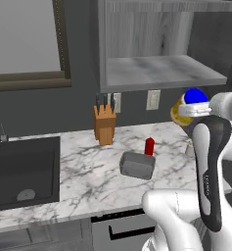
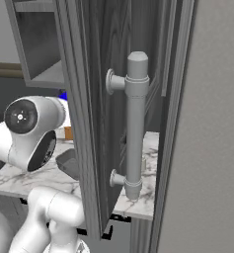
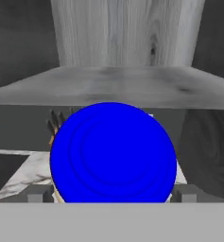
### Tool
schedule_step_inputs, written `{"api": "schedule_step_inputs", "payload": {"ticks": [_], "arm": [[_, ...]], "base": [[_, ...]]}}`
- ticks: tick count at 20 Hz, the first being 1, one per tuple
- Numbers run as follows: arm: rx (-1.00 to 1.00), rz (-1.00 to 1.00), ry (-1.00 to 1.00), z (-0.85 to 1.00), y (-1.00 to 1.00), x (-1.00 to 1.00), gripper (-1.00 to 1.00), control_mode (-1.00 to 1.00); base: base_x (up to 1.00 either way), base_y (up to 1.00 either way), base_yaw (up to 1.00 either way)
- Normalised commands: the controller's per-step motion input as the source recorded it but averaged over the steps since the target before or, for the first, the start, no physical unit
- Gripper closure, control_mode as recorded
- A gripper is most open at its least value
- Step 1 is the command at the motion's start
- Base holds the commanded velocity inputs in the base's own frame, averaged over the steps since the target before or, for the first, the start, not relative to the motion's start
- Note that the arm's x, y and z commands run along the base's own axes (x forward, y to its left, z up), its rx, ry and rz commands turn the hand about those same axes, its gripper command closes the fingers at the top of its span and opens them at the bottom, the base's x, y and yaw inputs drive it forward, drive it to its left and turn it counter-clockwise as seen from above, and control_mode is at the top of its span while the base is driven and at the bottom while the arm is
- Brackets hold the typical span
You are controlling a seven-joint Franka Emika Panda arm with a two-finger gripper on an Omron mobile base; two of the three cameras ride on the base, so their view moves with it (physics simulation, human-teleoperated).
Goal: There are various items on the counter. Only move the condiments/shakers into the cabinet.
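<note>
Currently aloft: blue-lidded yellow jar (image 1: 190,109), clamped between the gripper (image 3: 112,194) fingers, raised at right just below the cabinet (image 1: 161,73) shelf edge. On the counter (image 1: 88,181): red squeeze bottle (image 1: 149,146) touching the far side of the grey pan (image 1: 137,165); knife block (image 1: 104,124) far left of them.

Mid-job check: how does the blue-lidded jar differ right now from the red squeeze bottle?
The blue-lidded jar is lifted off the counter, held in the gripper just below the cabinet shelf; the red squeeze bottle stands on the counter behind the grey pan. The jar is squat and wide, the bottle slim. The jar is yellow with a blue lid, the bottle red. Neither is in the cabinet yet.
</note>
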Motion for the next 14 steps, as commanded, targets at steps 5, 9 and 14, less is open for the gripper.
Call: {"api": "schedule_step_inputs", "payload": {"ticks": [5,9,14], "arm": [[-0.16,-0.10,0.01,0.78,0.34,-0.01,1.00,-1.00],[-0.12,-0.12,0.15,0.44,0.26,0.00,1.00,-1.00],[-0.02,-0.01,-0.07,0.00,0.00,0.00,1.00,-1.00]], "base": [[0.00,0.00,0.00],[0.00,0.00,0.00],[0.00,0.00,0.00]]}}
